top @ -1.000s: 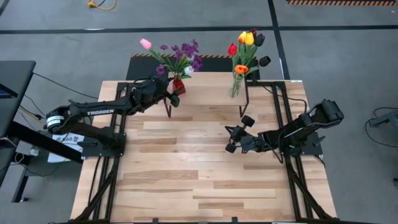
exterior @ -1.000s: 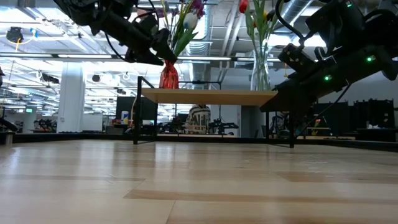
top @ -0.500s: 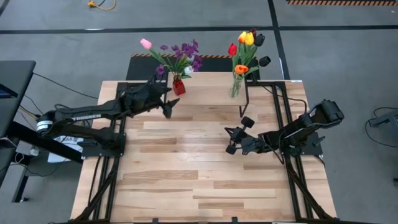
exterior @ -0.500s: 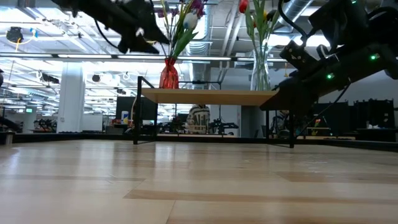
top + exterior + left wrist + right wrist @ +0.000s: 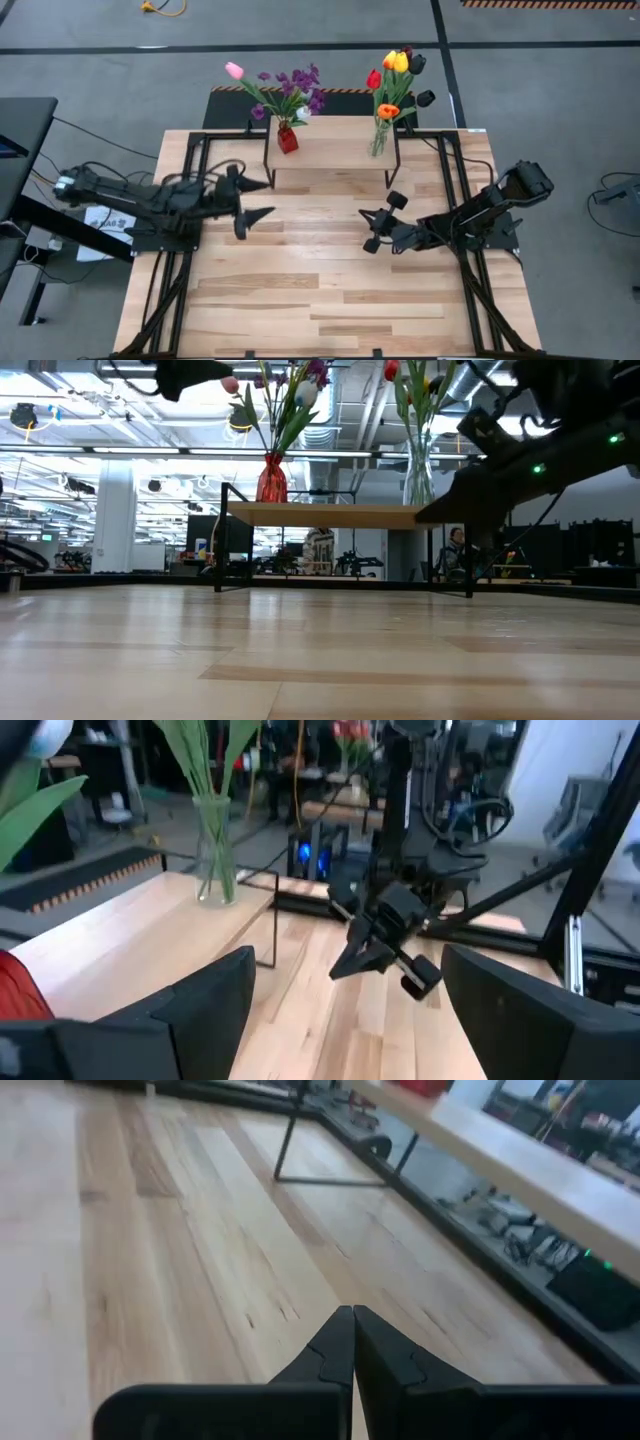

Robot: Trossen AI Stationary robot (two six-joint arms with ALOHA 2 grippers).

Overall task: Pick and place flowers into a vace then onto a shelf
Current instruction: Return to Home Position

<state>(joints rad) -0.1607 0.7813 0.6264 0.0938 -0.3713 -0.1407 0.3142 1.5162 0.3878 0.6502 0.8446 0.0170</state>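
Flowers (image 5: 300,85) stand in two vases on the shelf (image 5: 330,140), which sits at 12 o'clock on the plank tabletop (image 5: 300,290) in the high view. The red vase (image 5: 287,139) with pink and purple blooms is at the shelf's 9 o'clock end. The transparent vase (image 5: 378,142) with red, yellow and orange tulips is at its 3 o'clock end. The left gripper (image 5: 268,198) hangs at about 7 o'clock from the shelf, fingers spread wide and pointing toward 3 o'clock. The right gripper (image 5: 368,217) hangs at about 5 o'clock from the shelf, pointing toward 9 o'clock.

In the low view both vases stand upright on the shelf top, stems rising toward 12 o'clock. The left arm (image 5: 185,370) shows at 11 o'clock and the right arm (image 5: 540,455) at 2 o'clock.

The left wrist view shows its own fingers (image 5: 215,1005) far apart and empty, with the right gripper beyond them, narrowed to a point, and the transparent vase on the shelf.

The right wrist view shows its own fingers (image 5: 340,1345) pressed together, holding nothing, above bare planks, with a black shelf leg (image 5: 285,1145) ahead.
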